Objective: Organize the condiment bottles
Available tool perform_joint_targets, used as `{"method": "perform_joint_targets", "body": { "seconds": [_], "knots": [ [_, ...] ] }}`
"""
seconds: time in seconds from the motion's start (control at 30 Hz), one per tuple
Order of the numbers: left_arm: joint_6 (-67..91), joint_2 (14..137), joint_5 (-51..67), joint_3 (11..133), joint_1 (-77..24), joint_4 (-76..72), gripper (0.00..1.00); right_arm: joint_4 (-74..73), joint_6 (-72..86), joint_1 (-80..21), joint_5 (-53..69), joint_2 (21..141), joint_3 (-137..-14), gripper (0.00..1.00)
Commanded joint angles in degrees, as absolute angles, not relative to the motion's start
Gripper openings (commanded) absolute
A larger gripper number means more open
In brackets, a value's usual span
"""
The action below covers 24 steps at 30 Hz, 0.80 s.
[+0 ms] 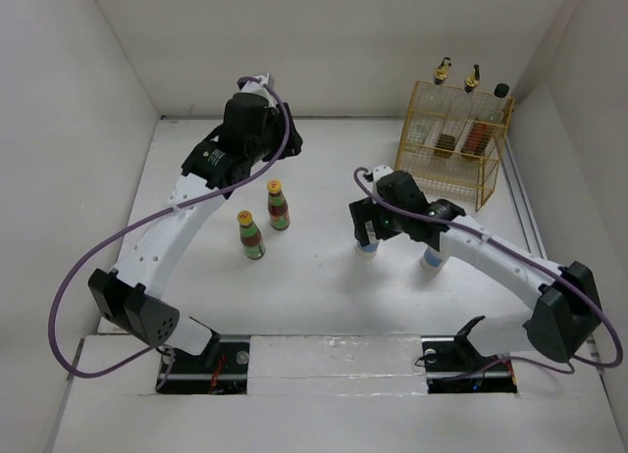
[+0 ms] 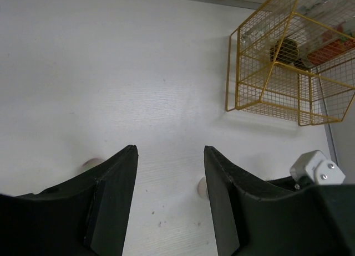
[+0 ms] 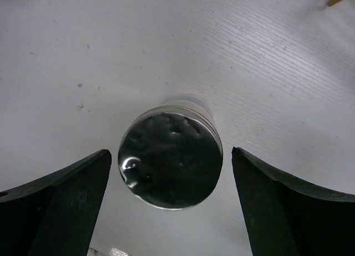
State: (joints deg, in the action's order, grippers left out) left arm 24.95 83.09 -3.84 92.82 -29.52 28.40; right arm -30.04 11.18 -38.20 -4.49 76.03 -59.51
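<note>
The silver-topped white shaker (image 3: 166, 168), mid-frame, is likely light, rigid and slick; grip low on its body. The right gripper (image 3: 170, 158) straddles it unclenched. The left gripper (image 2: 170, 150) is spread, empty.

Top camera looks down from high at the near edge over the whole table (image 1: 324, 178). Left wrist faces the far-right yellow rack (image 2: 288, 62), shared with overhead; right wrist stares straight down, close over a silver-topped shaker (image 3: 169, 159).

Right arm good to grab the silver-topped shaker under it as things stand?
Probably yes. The right gripper is open, jaws either side of the shaker and above its silver top. Only bare table shows around it, nothing blocking.
</note>
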Motion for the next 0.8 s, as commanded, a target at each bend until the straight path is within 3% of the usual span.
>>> {"method": "perform_joint_targets", "body": {
  "seconds": [0.0, 0.07, 0.2, 0.37, 0.43, 0.6, 0.77],
  "knots": [
    [25.4, 81.4, -2.9, 92.5, -29.4, 26.3, 0.47, -27.1, 11.3, -37.7, -7.5, 77.6, -62.0, 0.94],
    [25.4, 80.9, -2.9, 92.0, -29.4, 25.8, 0.47, -23.8, 11.3, -36.9, -7.6, 78.1, -62.0, 0.84],
    [25.4, 80.9, -2.9, 91.5, -29.4, 25.2, 0.47, -23.0, 11.9, -36.3, -8.3, 79.4, -64.0, 0.43],
    [25.9, 80.9, 0.8, 90.3, -29.4, 23.9, 0.46, -21.9, 9.3, -31.2, -13.2, 77.6, -74.2, 0.4],
    [25.9, 80.9, 1.5, 90.3, -29.4, 23.3, 0.45, -20.7, 8.2, -27.0, -11.4, 78.9, -81.2, 0.35],
    [25.4, 80.9, 2.0, 90.3, -29.4, 23.3, 0.45, -20.0, 8.2, -15.3, -2.2, 85.4, -92.1, 0.35],
    [25.4, 80.2, 2.6, 88.6, -29.4, 22.8, 0.45, -20.0, 8.2, -10.5, -0.3, 91.4, -99.9, 0.35]
  ]
}}
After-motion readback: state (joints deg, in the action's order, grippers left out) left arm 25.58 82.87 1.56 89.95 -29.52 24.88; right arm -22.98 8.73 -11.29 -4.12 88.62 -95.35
